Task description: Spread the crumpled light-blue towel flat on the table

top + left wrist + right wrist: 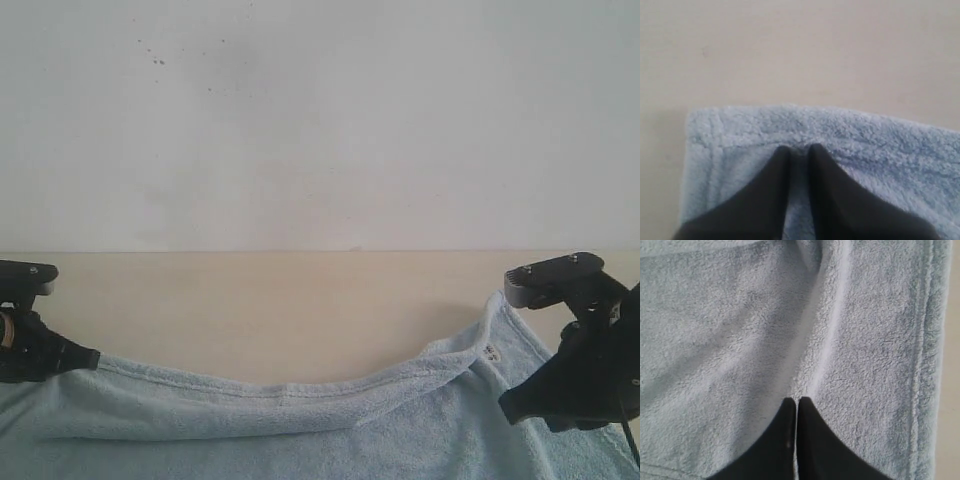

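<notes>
The light-blue towel (300, 430) lies along the near part of the beige table (300, 300). Its far hem is rolled into a sagging fold that rises toward the right, and a small white label (490, 351) shows near the right corner. My left gripper (88, 358) sits at the towel's left end. In the left wrist view the left gripper (799, 149) is shut on a pinch of towel (865, 145) just inside a hemmed corner. My right gripper (512, 404) is shut and empty just above a raised ridge of towel (740, 340) beside a stitched hem, as the right gripper (796, 400) shows up close.
A white wall (320, 120) with a few dark specks stands behind the table's far edge. Bare tabletop (790, 50) lies beyond the towel's left corner, and a strip of tabletop (951, 390) shows past the right hem.
</notes>
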`<state>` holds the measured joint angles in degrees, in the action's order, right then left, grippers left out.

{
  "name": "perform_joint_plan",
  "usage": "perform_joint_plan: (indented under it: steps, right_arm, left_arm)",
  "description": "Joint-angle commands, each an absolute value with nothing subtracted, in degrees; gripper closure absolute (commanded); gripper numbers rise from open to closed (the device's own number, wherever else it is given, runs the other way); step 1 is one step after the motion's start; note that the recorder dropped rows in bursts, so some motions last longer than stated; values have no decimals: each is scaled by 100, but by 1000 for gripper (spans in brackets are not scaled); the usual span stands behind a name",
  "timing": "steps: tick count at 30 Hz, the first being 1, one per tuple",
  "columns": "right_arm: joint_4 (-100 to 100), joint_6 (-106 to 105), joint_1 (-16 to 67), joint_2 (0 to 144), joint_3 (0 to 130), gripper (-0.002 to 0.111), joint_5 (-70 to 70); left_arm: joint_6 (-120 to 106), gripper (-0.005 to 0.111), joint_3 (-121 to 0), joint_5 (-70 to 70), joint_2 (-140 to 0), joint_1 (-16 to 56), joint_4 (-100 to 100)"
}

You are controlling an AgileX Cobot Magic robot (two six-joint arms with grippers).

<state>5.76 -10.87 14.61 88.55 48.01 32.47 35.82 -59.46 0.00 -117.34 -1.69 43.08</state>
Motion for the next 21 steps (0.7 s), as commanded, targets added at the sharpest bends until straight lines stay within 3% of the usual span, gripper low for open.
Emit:
perform_joint_plan:
  steps: [1, 5, 11, 18, 21]
  right_arm:
    - [733, -1260, 1450, 8720, 4797, 108, 3476]
    - [733, -1260, 1450, 8467, 4797, 108, 3485]
    - [667, -1177, 1450, 8033, 4797, 108, 3661]
    - [-227, -890, 1450, 8072, 4642, 108, 3616]
    - [-775, -539, 1439, 8191, 4471, 108, 3318]
  left_arm:
    - [3634, 71, -6402, 488, -11716, -172, 4336]
    - [3697, 59, -6618, 817, -11492, -217, 4265]
    - [3970, 59, -6547, 1077, -11095, -338, 3859]
    - [3970, 76, -5586, 353, -10339, -161, 2743]
    - [4000, 76, -5230, 280, -9876, 147, 2733]
